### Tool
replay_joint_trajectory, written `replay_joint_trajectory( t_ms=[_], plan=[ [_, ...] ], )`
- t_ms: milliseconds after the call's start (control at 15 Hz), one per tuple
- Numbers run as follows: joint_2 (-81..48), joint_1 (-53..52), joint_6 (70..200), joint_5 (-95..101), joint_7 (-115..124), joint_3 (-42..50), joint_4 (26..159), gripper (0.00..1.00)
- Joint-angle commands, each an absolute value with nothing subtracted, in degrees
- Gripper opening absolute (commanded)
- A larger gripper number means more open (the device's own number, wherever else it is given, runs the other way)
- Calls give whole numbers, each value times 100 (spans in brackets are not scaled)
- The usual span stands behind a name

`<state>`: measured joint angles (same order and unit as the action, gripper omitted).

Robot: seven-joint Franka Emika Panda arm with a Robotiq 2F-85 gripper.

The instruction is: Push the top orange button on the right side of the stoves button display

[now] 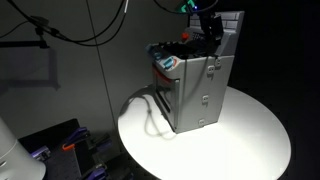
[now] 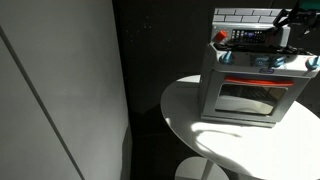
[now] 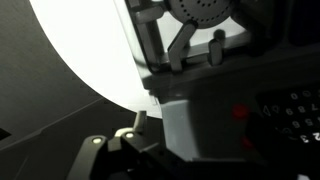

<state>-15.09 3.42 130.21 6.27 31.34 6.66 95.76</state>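
Button display (image 3: 292, 112) shows in the wrist view as a small dark panel at about 4 o'clock. It carries rows of tiny pale buttons, with two red-orange buttons (image 3: 240, 113) glowing at its 9 o'clock edge. It sits on top of the stove (image 1: 195, 90), a grey boxy toy standing on the round white table (image 1: 255, 135). The hand (image 1: 211, 33) hangs over the stove's top near the tiled back (image 2: 245, 15), and the dim pictures do not let me tell whether its fingers are spread or together. In my judgement the press goes best with the fingers drawn together into one blunt tip. That tip should be lined up over the upper orange button on the panel's right side, then brought down straight and slowly, because the keys are small and closely packed and a slanted push could catch a neighbour. Which key that is cannot be made out here. The stove looks like hard, smooth plastic with square edges, pale latches on its side wall and a glossy oven window (image 2: 245, 97). The round perforated burner (image 3: 200, 12) lies at 11 o'clock from the panel.
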Motion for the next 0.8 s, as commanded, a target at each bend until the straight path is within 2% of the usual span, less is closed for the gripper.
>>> replay_joint_trajectory(
  t_ms=[0,733],
  plan=[
    [-1665,247,13075,691,3280,776,9330,100],
    [-1874,202,13224,743,3320,864,9140,100]
  ],
)
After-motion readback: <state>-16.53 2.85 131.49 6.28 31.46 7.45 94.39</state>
